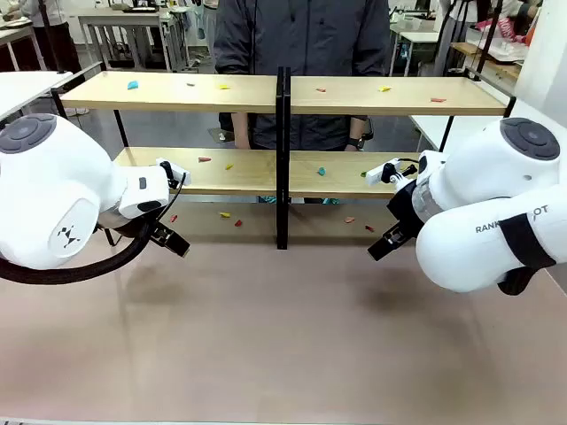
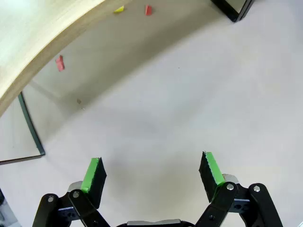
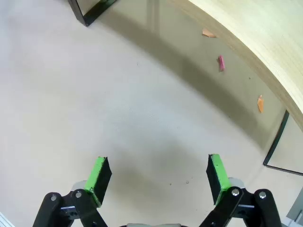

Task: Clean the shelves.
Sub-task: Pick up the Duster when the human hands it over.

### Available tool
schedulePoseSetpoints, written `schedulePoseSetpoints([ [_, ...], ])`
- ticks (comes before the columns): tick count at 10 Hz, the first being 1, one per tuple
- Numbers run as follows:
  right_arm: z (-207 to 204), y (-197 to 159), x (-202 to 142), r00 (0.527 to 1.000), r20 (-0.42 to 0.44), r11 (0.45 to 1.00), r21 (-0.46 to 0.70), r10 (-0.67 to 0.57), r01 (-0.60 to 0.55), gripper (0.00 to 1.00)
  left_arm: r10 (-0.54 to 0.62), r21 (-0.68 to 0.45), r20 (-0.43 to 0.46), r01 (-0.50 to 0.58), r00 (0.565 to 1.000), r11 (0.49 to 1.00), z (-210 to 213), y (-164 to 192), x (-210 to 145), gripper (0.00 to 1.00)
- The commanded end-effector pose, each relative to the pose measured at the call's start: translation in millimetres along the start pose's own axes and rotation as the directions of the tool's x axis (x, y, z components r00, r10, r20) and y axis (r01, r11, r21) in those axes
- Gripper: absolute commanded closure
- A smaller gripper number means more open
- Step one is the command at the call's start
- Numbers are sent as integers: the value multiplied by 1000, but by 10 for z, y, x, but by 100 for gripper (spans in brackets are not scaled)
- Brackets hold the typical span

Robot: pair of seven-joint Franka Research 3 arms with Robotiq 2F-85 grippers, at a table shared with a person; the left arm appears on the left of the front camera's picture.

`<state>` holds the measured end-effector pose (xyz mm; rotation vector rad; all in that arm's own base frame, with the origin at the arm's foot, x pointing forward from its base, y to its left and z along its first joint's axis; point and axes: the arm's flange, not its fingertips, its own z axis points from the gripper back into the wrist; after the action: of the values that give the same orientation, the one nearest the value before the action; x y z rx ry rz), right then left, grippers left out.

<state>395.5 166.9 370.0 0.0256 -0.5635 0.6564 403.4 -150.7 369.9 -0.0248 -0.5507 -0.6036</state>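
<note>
The shelves (image 1: 204,92) stand across the far half of the table, two light wooden boards in a black frame with a black centre post (image 1: 282,159). Small coloured scraps (image 1: 133,85) lie scattered on both boards and on the tabletop under the lower board. My left gripper (image 1: 170,239) hangs low in front of the rack's left half, open and empty (image 2: 151,174). Over on the right half, my right gripper (image 1: 383,241) hangs the same way, open and empty (image 3: 156,174). Red and yellow scraps (image 2: 59,62) lie ahead under the board edge (image 2: 42,42); pink and orange scraps (image 3: 220,62) lie under the board (image 3: 265,33).
A person (image 1: 301,35) in a dark jacket stands behind the rack at the centre. White tables (image 1: 27,84) flank the rack on both sides. The beige tabletop (image 1: 283,345) stretches bare in front of both grippers.
</note>
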Motion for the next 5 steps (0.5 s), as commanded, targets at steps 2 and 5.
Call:
schedulePoseSetpoints([
  [2, 0, 0, 0, 1000, 0, 1000, 0, 0, 0, 0, 0, 0, 0, 0, 1000, 1000, 1, -1, 1, 0],
  [5, 0, 0, 0, 1000, 0, 1000, 0, 0, 0, 0, 0, 0, 0, 0, 1000, 1000, 1, -1, 1, 0],
])
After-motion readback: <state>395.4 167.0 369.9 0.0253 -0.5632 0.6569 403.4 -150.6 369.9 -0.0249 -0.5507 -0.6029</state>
